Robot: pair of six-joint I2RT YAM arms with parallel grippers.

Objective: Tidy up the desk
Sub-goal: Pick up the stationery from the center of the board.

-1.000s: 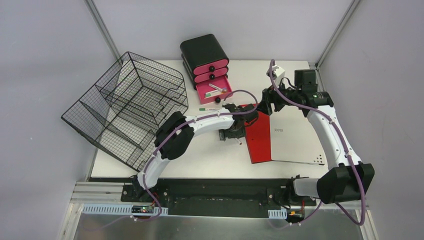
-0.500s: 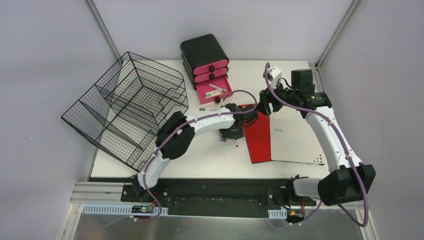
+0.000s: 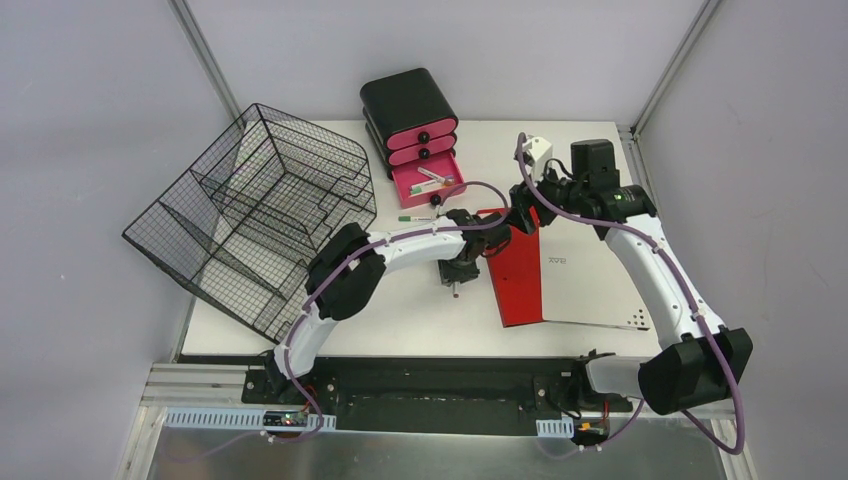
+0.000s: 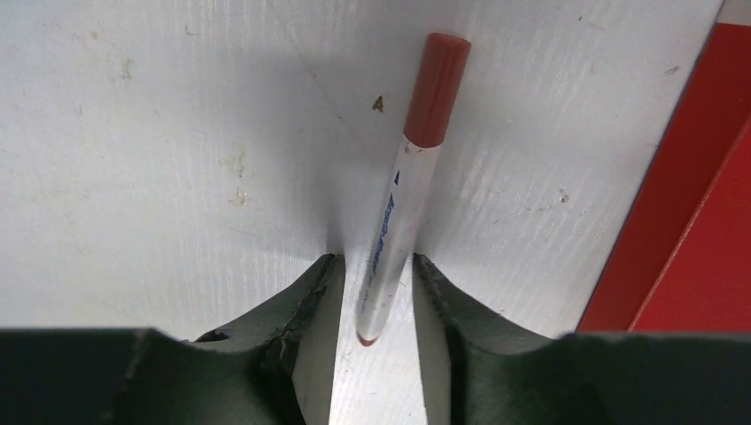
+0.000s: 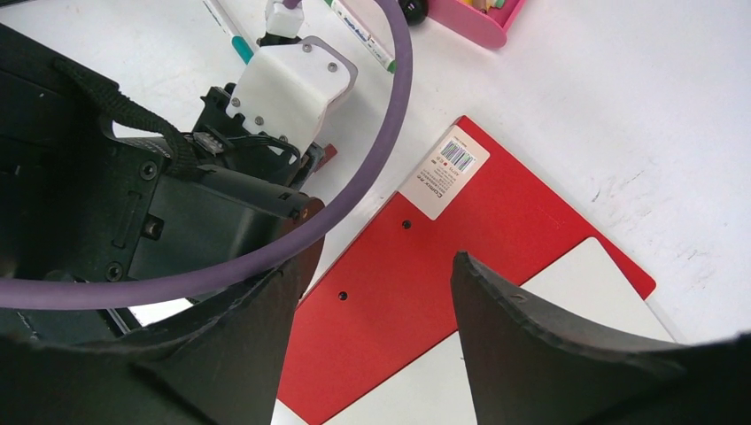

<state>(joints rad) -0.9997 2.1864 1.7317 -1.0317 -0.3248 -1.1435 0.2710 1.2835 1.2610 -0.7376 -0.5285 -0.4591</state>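
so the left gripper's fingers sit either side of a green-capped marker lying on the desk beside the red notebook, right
Not green: the left wrist view shows the marker has a red cap. The rest holds: it lies on the desk between the fingers of the left gripper, beside the red notebook.

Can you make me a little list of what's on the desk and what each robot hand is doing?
desk: white, things scattered on it
left gripper: low over the desk, one finger each side of the red-capped marker; can't tell if it is squeezing
right gripper: open, holding nothing, above the red-and-white notebook
drawer box: black with pink drawers; bottom drawer pulled open, pens inside
green pen: lying on the desk in front of the open drawer
wire tray: black mesh, at the desk's left edge
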